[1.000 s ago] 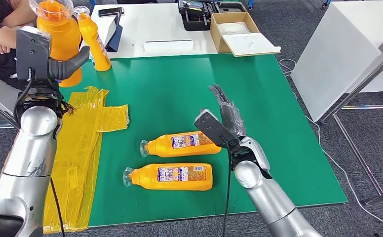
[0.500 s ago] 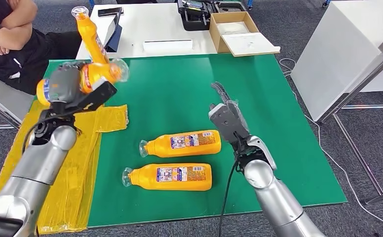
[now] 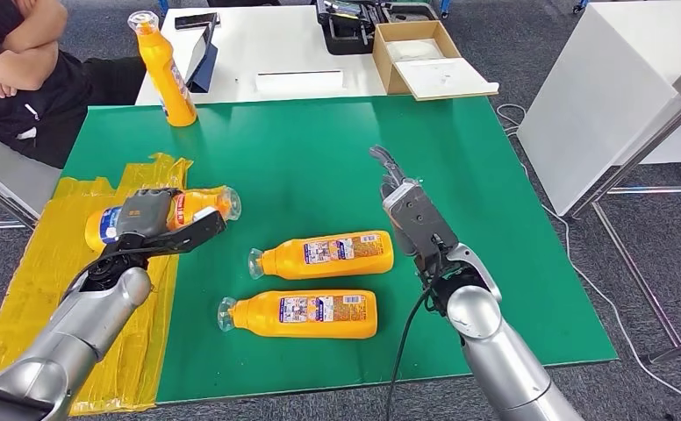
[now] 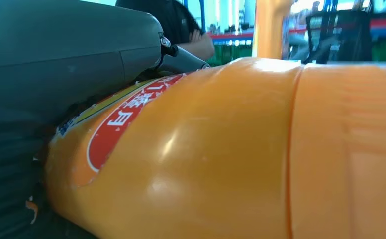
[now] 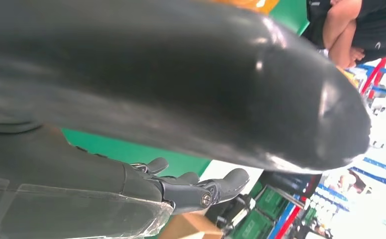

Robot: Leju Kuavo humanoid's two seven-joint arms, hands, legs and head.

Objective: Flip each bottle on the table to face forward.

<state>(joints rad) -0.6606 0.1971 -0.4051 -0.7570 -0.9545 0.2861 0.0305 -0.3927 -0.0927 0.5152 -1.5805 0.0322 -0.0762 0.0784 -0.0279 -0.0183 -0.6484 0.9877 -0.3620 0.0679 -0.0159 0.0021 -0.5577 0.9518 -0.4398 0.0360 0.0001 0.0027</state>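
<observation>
Left hand (image 3: 148, 221) is gripping an orange plastic bottle (image 3: 192, 204) sideways over the yellow sheet (image 3: 34, 289); next: lay it label-up. Right hand (image 3: 412, 210) is hovering, fingers apart.

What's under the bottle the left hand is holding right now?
The held bottle in the left hand lies sideways over the yellow plastic sheet near the green mat. Hand and bottle cover what lies directly beneath, so contact cannot be told.
</observation>
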